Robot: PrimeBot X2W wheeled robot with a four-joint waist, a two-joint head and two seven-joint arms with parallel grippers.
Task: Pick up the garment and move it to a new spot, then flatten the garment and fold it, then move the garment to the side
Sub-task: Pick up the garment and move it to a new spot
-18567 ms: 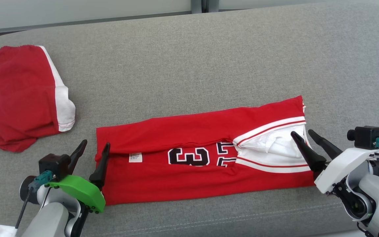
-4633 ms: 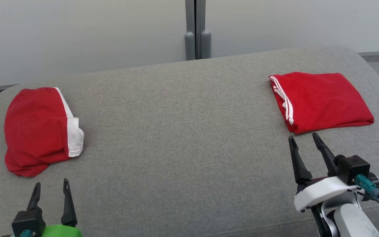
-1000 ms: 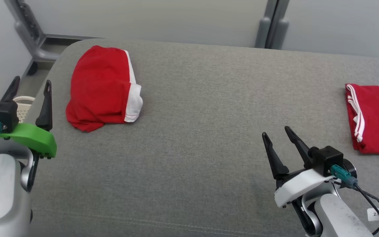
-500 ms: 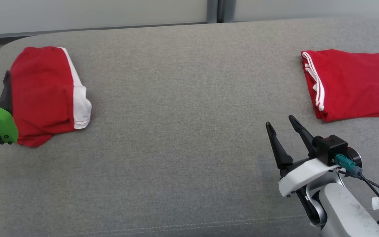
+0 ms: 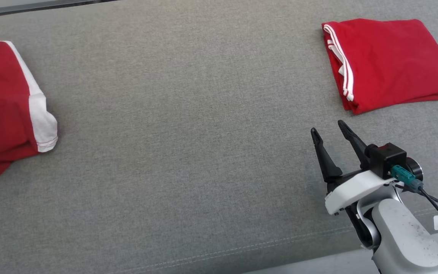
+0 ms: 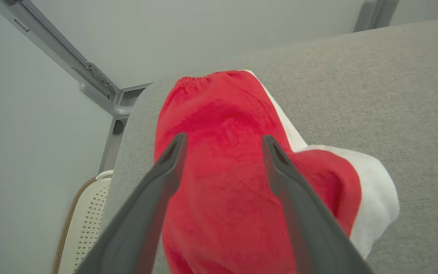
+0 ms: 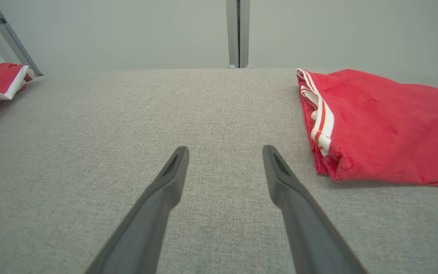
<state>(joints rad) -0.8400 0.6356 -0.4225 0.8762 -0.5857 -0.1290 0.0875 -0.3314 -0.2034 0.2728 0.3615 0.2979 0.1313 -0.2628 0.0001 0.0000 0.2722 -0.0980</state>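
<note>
Left pincer (image 6: 223, 136) spread over crumpled red garment (image 6: 222, 198), folded jersey (image 5: 388, 61) far right

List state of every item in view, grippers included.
Red jersey: folded, lying flat at the cushion's right end.
Red and white shorts: bunched, not folded, at the left end.
Left gripper: open, pointed at the shorts, holding nothing.
Right gripper: open, over bare cushion, holding nothing.
Grey cushion: bare between the two garments.
</note>
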